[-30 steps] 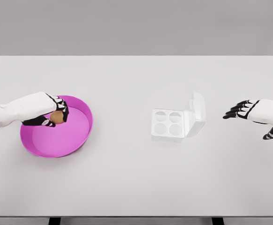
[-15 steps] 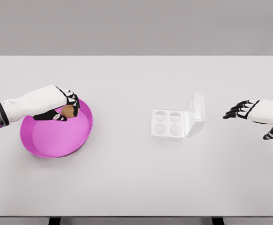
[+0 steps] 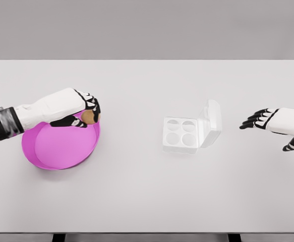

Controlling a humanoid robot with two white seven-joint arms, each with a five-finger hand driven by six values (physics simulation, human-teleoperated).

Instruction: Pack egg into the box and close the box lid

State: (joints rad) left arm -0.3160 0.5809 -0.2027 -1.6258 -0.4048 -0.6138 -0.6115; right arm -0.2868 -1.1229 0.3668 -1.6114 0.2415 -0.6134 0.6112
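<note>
I see the brown egg [image 3: 90, 117] pinched in my left hand [image 3: 81, 112], its black fingers [image 3: 93, 105] curled over the top and the thumb closing in from below. The egg hangs above the right-hand rim of the magenta bowl [image 3: 61, 143], lifted clear of the bowl's floor. The left forearm, white with a dark banded cuff near the picture's edge, reaches in from the left across the bowl's back rim.

Well to the right of the bowl, near the table's middle, sits the white egg box [image 3: 182, 133]. Its four round cups are all bare, and the lid [image 3: 211, 122] stands raised along the box's right side, tilted away from the cups.

Further right again, well apart from the box, my right hand [image 3: 261, 119] hovers over the table with its fingers spread and pointing left toward the lid, holding nothing. A darker fingertip or thumb shows lower down near the right edge.

Everything rests on a pale grey table [image 3: 136, 191], with a plain grey wall behind it.
</note>
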